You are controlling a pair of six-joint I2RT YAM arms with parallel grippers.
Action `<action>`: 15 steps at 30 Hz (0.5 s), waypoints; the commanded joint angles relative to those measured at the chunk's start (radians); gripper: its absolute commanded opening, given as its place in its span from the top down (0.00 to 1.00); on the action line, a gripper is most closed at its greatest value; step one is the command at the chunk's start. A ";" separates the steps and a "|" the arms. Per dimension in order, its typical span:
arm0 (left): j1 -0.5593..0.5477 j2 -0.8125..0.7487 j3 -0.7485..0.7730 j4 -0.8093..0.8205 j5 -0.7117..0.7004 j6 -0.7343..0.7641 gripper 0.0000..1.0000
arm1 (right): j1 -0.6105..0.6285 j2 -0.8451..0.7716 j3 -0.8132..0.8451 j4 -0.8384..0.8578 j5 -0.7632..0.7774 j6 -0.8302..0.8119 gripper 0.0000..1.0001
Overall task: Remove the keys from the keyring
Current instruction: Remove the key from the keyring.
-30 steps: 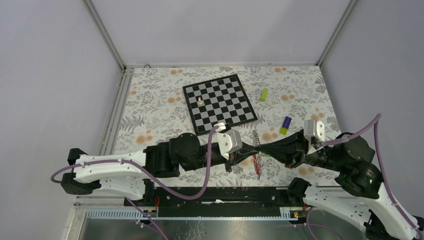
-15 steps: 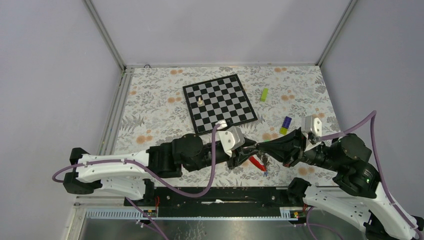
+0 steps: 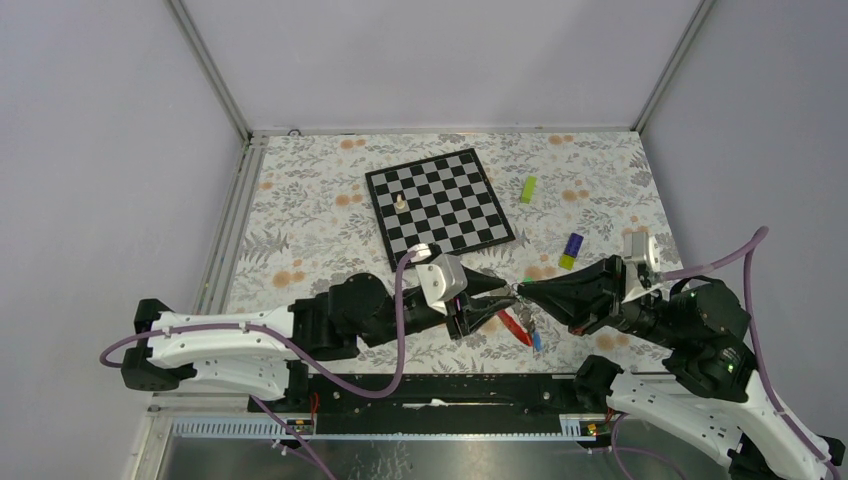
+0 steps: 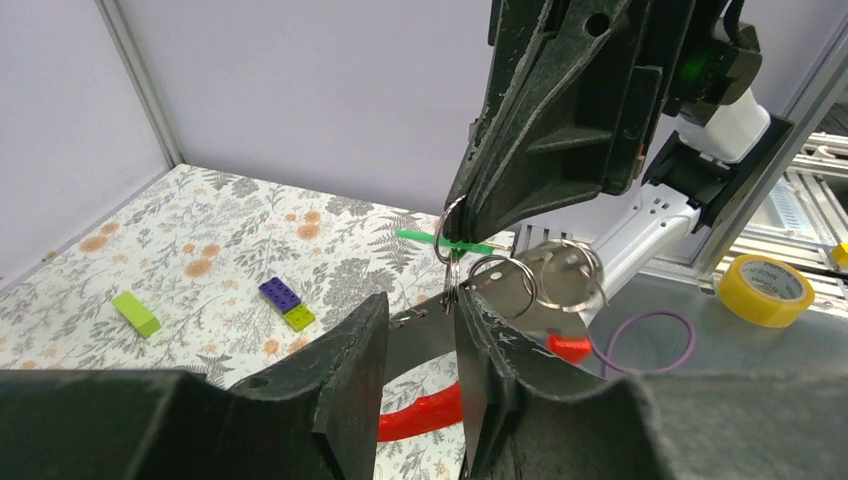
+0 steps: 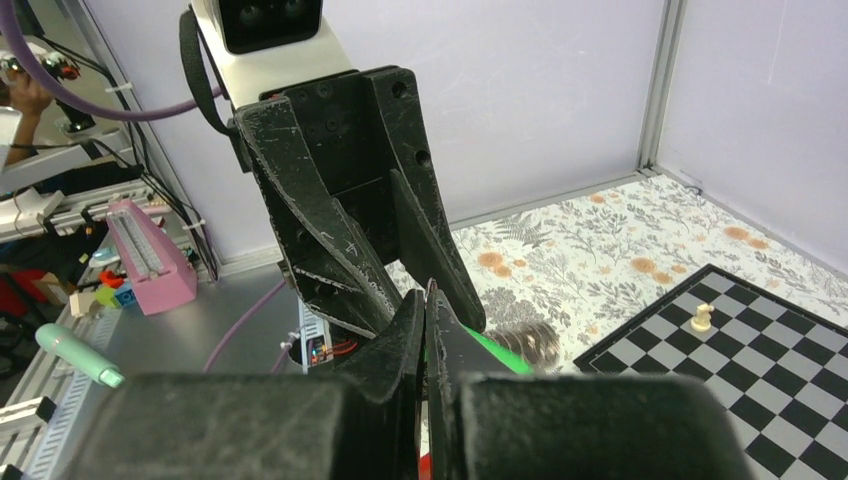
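Observation:
The keyring [image 4: 452, 222] is a cluster of thin silvery rings [image 4: 570, 270] held in the air between the two arms. My right gripper [image 3: 521, 289] is shut on its top ring. A green key [image 4: 440, 240] sticks out beside the ring, and a blue key [image 3: 536, 341] hangs lowest. The red strap [image 3: 514, 325] dangles under the rings. My left gripper [image 4: 420, 300] is open with its tips just below the rings. One ring rests against its right fingertip [image 4: 470, 310]. In the right wrist view my right gripper [image 5: 428, 292] is pressed shut, facing the open left gripper [image 5: 380, 240].
A chessboard [image 3: 440, 205] with a pale pawn [image 3: 401, 201] lies at the back. A lime block [image 3: 528, 188] and a purple-and-yellow block [image 3: 572, 250] sit to its right. A yellow tape roll [image 4: 778, 290] and a purple cable loop [image 4: 645, 340] lie beyond the table's near edge.
My left gripper has gone from shut to open. My right gripper has shifted slightly right, still holding the ring; the bunch hangs freer, with the blue key showing.

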 commanded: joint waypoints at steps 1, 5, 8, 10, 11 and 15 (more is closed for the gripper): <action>0.005 -0.026 -0.002 0.097 0.030 -0.007 0.64 | 0.005 -0.011 0.007 0.113 0.021 0.032 1.00; 0.005 -0.024 -0.003 0.100 0.052 0.001 0.63 | 0.005 -0.017 0.001 0.127 0.034 0.042 1.00; 0.005 -0.027 -0.010 0.113 0.062 0.005 0.63 | 0.005 -0.020 -0.006 0.135 0.033 0.051 1.00; 0.005 -0.031 -0.018 0.128 0.071 0.005 0.63 | 0.005 -0.022 -0.009 0.138 0.033 0.057 1.00; 0.005 -0.036 -0.024 0.140 0.073 0.005 0.63 | 0.005 -0.023 -0.010 0.139 0.033 0.059 1.00; 0.004 -0.049 -0.044 0.179 0.084 0.005 0.64 | 0.005 -0.022 -0.013 0.136 0.031 0.061 1.00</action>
